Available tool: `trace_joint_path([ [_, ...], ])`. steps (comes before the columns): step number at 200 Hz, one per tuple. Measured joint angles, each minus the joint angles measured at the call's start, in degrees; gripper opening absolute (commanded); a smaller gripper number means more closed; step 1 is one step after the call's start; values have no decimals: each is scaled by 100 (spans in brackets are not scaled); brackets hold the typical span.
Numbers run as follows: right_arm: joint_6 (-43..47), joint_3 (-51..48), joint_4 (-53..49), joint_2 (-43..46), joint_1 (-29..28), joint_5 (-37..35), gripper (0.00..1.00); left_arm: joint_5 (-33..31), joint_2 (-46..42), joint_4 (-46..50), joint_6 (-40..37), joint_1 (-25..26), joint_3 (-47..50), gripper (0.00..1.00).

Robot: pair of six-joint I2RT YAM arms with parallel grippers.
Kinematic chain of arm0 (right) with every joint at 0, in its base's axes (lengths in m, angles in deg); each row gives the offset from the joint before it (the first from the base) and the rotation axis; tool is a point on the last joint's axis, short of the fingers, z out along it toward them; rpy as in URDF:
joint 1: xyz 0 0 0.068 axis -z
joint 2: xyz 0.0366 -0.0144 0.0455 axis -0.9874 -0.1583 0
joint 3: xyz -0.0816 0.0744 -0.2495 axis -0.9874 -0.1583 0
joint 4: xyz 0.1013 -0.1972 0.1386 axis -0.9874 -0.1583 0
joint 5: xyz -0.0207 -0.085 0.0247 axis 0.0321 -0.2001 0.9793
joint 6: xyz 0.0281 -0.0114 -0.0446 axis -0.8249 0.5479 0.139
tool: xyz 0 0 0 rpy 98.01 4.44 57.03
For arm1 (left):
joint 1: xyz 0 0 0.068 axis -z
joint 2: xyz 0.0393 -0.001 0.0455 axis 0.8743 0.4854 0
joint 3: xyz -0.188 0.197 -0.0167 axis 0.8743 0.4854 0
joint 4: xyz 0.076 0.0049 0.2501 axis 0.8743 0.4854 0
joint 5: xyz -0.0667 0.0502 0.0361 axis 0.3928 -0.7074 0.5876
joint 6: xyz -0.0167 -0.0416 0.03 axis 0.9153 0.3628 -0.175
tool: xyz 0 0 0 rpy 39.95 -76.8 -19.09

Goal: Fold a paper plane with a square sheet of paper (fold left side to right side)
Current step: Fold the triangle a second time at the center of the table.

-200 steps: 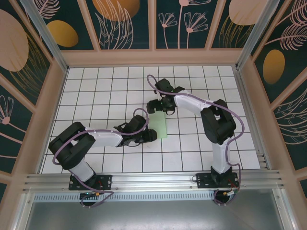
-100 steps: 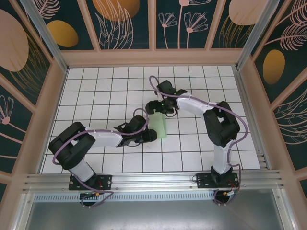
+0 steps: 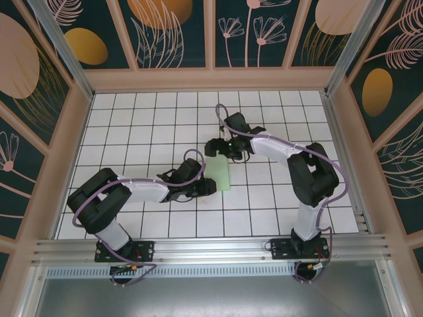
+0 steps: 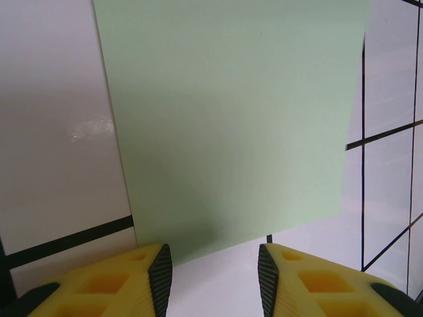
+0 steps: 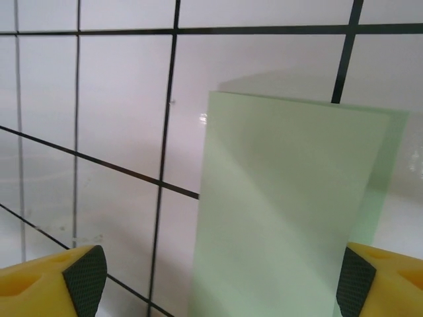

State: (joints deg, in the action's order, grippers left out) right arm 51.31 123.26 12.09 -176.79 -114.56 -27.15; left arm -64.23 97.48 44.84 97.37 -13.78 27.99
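The square sheet of paper [image 3: 221, 175] lies on the white grid floor as a narrow pale green strip, folded in half. In the right wrist view the paper [image 5: 284, 211] shows a top layer slightly offset from the lower one along its right edge. My right gripper [image 3: 221, 149] [image 5: 221, 284] is at the strip's far end, open wide, with its pads [image 5: 86, 277] on either side of the paper's width. My left gripper [image 3: 207, 186] [image 4: 213, 281] is at the near left corner, open, its tips just short of the paper's [image 4: 231, 125] near edge, with bare tile between them.
White tiles with black grid lines [image 3: 152, 132] spread around the paper. Wooden walls [image 3: 73, 132] enclose the floor on three sides and a metal rail [image 3: 211, 251] runs along the near edge. Both arms reach inward over the middle of the floor.
The right arm's elbow has swung to the right and its gripper has shifted slightly right over the paper's far end, jaws a little narrower. The left arm and the paper have not moved.
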Motion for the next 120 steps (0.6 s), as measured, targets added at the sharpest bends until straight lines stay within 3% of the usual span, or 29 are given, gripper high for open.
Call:
trace_joint_path([
  [49,-166,-111,85,0,103,190,77,-208,-240,66,-166,52,46,53],
  [120,-170,-153,90,-2,111,367,58,-837,-1480,315,-566,52,205,61],
])
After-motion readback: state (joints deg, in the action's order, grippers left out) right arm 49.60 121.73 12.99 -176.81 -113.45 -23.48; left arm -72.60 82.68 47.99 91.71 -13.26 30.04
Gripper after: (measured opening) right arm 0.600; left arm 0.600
